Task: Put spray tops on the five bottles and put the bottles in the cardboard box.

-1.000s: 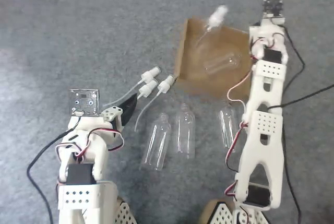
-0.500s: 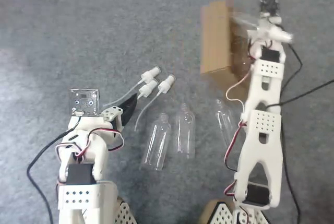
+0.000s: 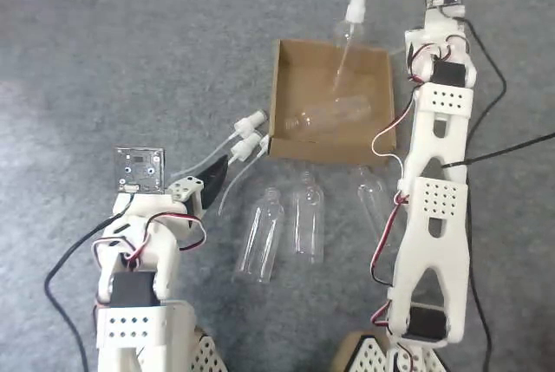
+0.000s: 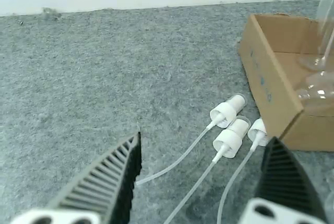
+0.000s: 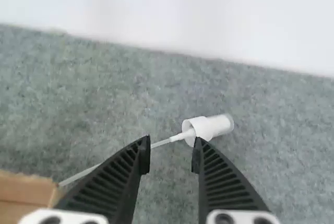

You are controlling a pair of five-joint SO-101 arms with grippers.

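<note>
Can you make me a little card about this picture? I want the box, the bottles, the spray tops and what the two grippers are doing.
Box: cardboard box, open, on the carpet
In the box: lying bottle; capped bottle poking over the far edge
Outside the box: three uncapped bottles, lying down
Loose spray tops: four, beside the box
Left gripper: open, near three of the loose spray tops
Right gripper: part shut, by a loose spray top

Five bottles; three lie on the carpet, first bottle (image 3: 260, 233), second bottle (image 3: 308, 216), third bottle (image 3: 375, 203); two are in the box, a lying bottle (image 3: 334, 116) and a leaning bottle (image 3: 344, 47); five spray tops, four loose spray tops (image 4: 228, 112) and one fitted spray top (image 3: 355, 3); one cardboard box (image 3: 303, 73); two arms (image 3: 434, 207).
</note>
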